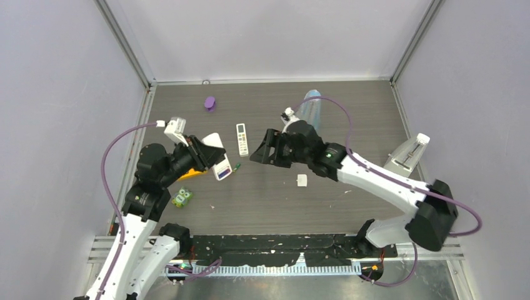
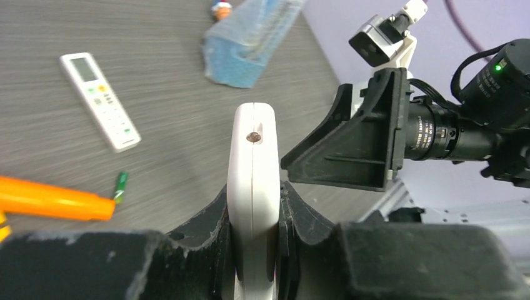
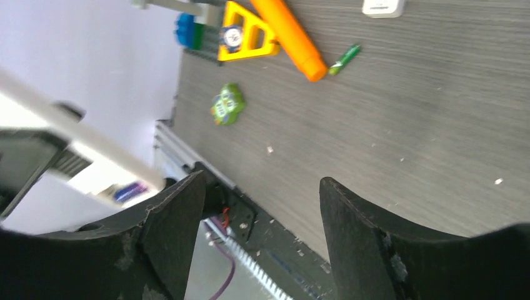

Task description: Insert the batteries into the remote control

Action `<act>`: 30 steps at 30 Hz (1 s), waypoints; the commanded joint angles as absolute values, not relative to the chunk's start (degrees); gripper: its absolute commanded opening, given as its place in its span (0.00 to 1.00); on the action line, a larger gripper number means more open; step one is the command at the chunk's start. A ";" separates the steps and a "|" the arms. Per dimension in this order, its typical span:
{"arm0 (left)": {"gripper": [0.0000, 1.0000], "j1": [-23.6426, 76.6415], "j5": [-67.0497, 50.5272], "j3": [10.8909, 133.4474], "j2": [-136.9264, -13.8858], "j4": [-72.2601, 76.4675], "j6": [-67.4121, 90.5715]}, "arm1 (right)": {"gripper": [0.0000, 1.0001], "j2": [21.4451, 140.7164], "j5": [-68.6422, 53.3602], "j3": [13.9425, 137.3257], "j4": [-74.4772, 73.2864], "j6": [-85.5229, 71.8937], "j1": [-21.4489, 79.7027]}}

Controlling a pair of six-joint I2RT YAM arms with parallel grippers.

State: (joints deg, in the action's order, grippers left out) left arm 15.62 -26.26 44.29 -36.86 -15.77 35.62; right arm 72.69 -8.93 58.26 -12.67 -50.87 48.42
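Where lilac walls enclose it, grey woodgrain table, green battery

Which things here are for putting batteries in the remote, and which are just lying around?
For the job:
- white remote, clamped in the left gripper
- green battery
- right gripper, open and empty

Just lying about:
- second remote
- orange marker
- green toy
- blue bag
- purple thing
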 commanded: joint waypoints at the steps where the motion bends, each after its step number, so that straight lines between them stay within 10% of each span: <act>1: 0.00 15.31 -14.69 46.80 -32.87 -22.79 31.70 | 0.71 83.34 2.86 67.16 -20.35 -45.93 51.79; 12: 0.00 15.29 -4.13 46.91 -28.10 -28.34 32.60 | 0.57 114.16 17.49 94.80 -39.50 -57.74 55.96; 30: 0.00 15.30 -4.12 46.50 -29.00 -29.35 32.79 | 0.54 129.59 21.67 107.97 -43.48 -63.80 56.62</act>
